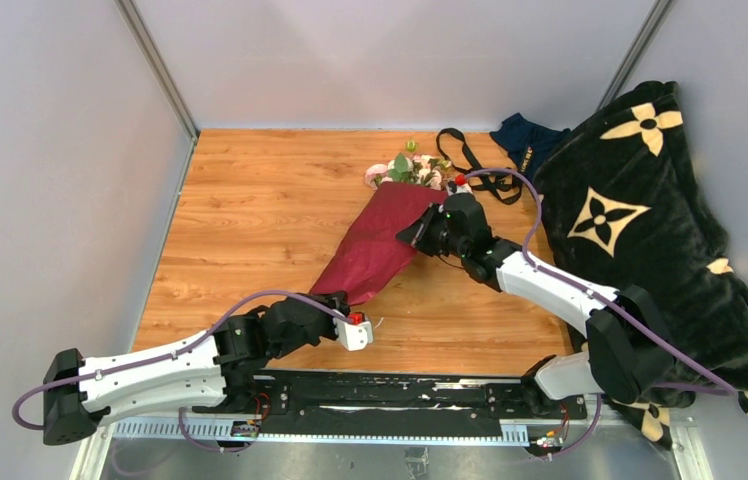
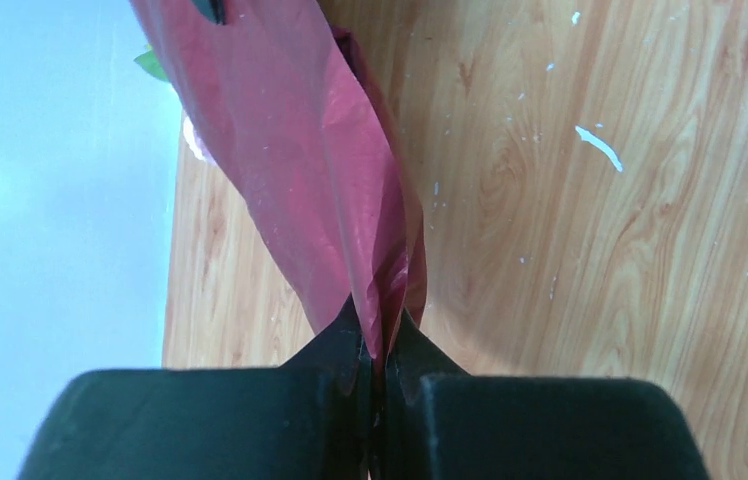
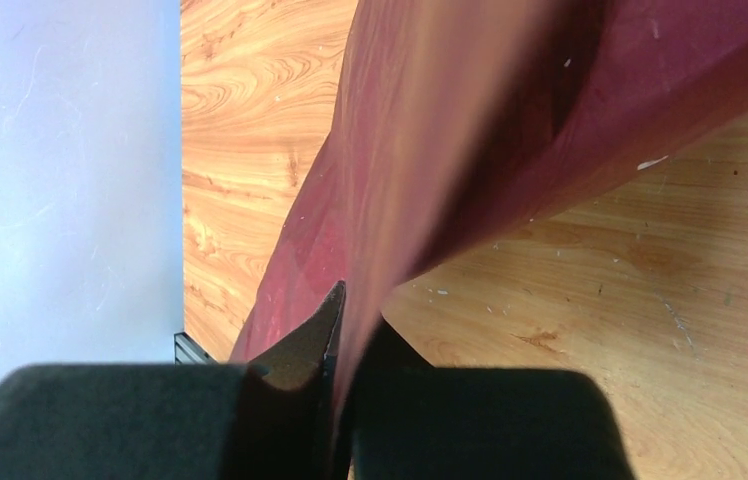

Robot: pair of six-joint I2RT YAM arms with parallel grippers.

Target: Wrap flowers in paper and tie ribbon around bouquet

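Note:
The bouquet lies slanted on the wooden table, a dark red paper [image 1: 380,245] cone with the pink and cream flowers [image 1: 408,170] and their leaves showing at its far end. My left gripper [image 1: 335,298] is shut on the cone's narrow near tip; in the left wrist view the paper [image 2: 290,150] runs straight down into the closed left gripper [image 2: 378,345]. My right gripper [image 1: 413,235] is shut on the paper's right edge near the wide end, and the right wrist view shows the right gripper [image 3: 350,325] pinching a fold of paper [image 3: 450,150]. The black ribbon [image 1: 470,160] lies loose to the right of the flowers.
A navy cloth [image 1: 528,140] and a big black blanket with cream flower motifs [image 1: 650,220] fill the right side. Grey walls close the table on the left and back. Small white flecks [image 2: 598,146] dot the wood.

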